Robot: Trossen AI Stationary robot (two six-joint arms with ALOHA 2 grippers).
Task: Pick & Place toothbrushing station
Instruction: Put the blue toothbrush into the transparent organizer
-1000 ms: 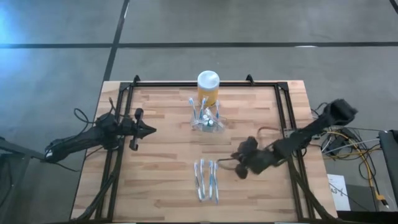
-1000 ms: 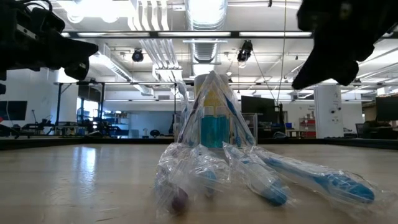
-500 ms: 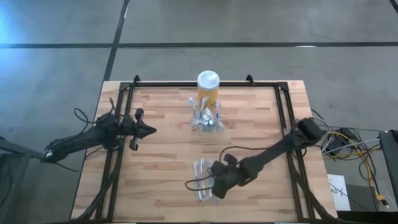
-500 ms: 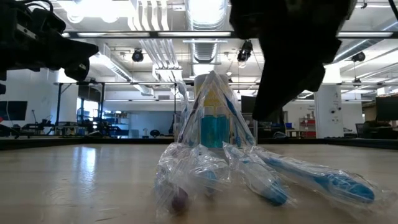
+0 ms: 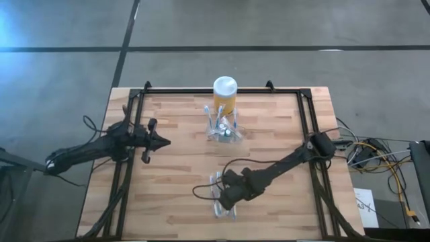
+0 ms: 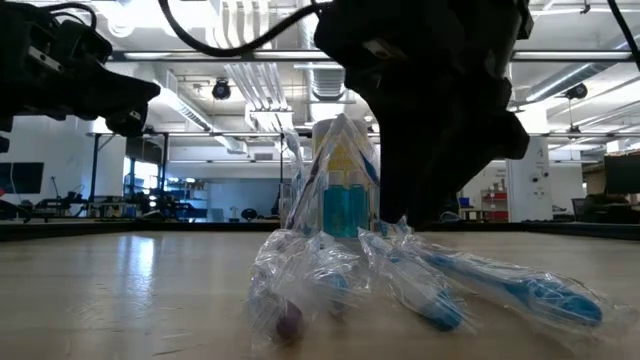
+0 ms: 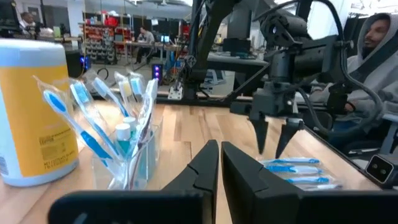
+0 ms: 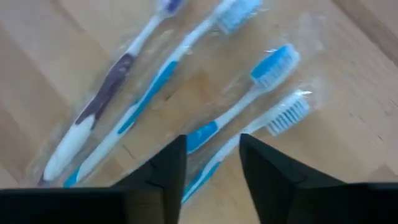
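Observation:
The toothbrushing station [image 5: 223, 129] is a small clear holder with several wrapped toothbrushes standing in it; it rests on the table just in front of a yellow jar with a white lid [image 5: 225, 94]. Several loose wrapped toothbrushes [image 8: 236, 112] lie flat near the table's near edge. My right gripper [image 8: 212, 146] hangs open just above them, pointing steeply down, its fingers astride one blue-and-white brush; the left wrist view shows its tips [image 7: 273, 146] clear of the wrappers [image 7: 292, 171]. My left gripper [image 5: 164, 141] waits shut at the table's left, pointing level toward the station [image 7: 130, 149].
A black metal frame [image 5: 306, 128] runs along the table's left, far and right sides. Cables [image 5: 376, 151] lie off the right edge. A person [image 7: 373, 37] sits beyond the table. Bare wood lies between the station and the loose brushes.
My right gripper has swung from the table's right side toward the left and near edge, sinking and tipping more steeply down, and now stands over the loose toothbrushes. The brushes and the station have not moved.

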